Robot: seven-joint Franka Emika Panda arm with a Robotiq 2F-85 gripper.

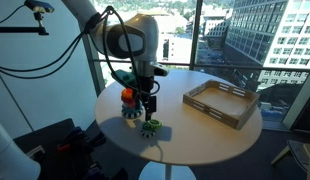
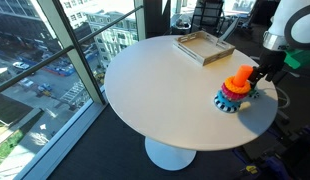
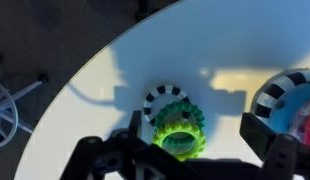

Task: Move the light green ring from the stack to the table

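The light green ring [image 3: 178, 130] lay on a darker green ring, hole facing up, so its axis stood upright. Being round, it had no long side to point anywhere, only a toothed rim all the way round. Darker green showed around its edge in the wrist view, and that was the other ring beneath it. Just behind it in that view was what looked like a pale ring [image 3: 161, 98] with dark teeth, touching or nearly so.

The gripper [image 1: 147, 110] hung straight over the ring. Its fingers [image 3: 267, 140] stood wide apart with the ring between them, and neither pad appeared to touch it.

The stack [image 1: 128, 103] stood just beside the gripper, upright, with orange at the top, red under that and a broad blue toothed ring at the base. In the wrist view it was cut off at the edge.

The table was round, white and glossy, on a single pedestal [image 2: 166, 152]. A rectangular wooden tray [image 1: 221, 104] sat well apart from the toy, near the rim on the window side.

Floor-to-ceiling windows [image 2: 55, 70] ran along one side of the room, with office blocks outside and a street with cars far below. The floor was dark, and a dark chair [image 2: 207, 14] stood beyond the table.
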